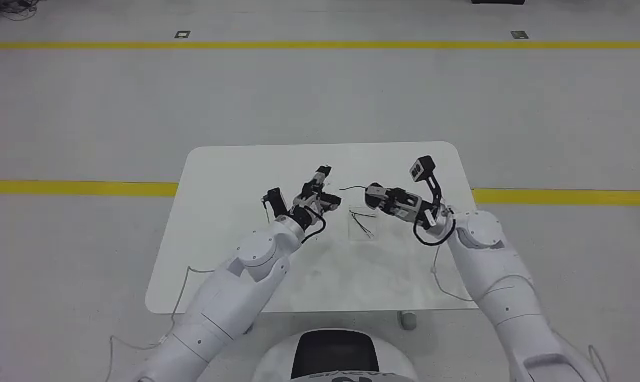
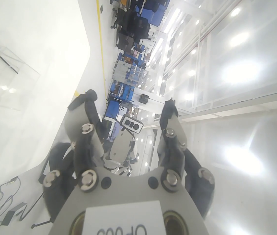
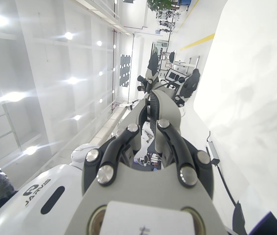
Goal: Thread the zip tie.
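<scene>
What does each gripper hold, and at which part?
The right gripper is shut on the zip tie, apparently near one end; the left gripper is open and empty.

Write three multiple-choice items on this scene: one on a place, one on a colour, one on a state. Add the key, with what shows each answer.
1. Where does the clear bag lie?
A. On the floor
B. On the table
C. On a shelf

2. What colour are the zip ties inside the bag?
A. Black
B. Red
C. Yellow

3. How is the left gripper?
A. Shut on the bag
B. Shut on a cloth
C. Open, holding nothing

Key:
1 B, the bag rests flat on the white tabletop.
2 A, dark black strips show through the clear plastic.
3 C, its fingers stand wide apart with nothing between them.
</scene>
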